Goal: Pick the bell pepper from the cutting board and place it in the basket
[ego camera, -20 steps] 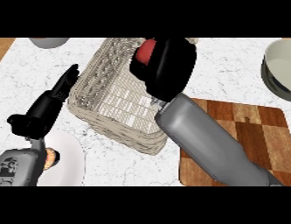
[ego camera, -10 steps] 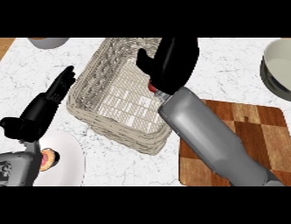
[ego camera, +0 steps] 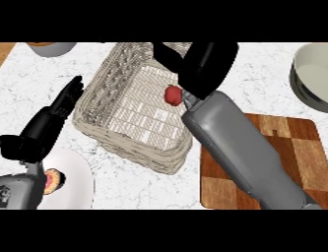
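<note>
The red bell pepper [ego camera: 172, 94] lies inside the woven basket [ego camera: 115, 93], near its right wall and partly hidden by my right wrist. Just above it, over the basket's far right part, my right hand [ego camera: 204, 64] is spread open with nothing in its fingers. The grey right forearm crosses the wooden cutting board [ego camera: 301, 147], which has nothing on its visible part. My left hand [ego camera: 49, 124] rests open on the counter beside the basket's left wall, fingers straight and pointing away.
A large pale bowl [ego camera: 325, 78] stands at the right edge, behind the board. A white plate [ego camera: 79, 184] with a small round food item [ego camera: 53, 181] sits at the lower left. Another bowl [ego camera: 51, 47] shows at the top left.
The right hand held the pepper a second ago. Its fingers have since opened, and the pepper has gone down into the basket below the wrist. The left hand has moved back a little.
</note>
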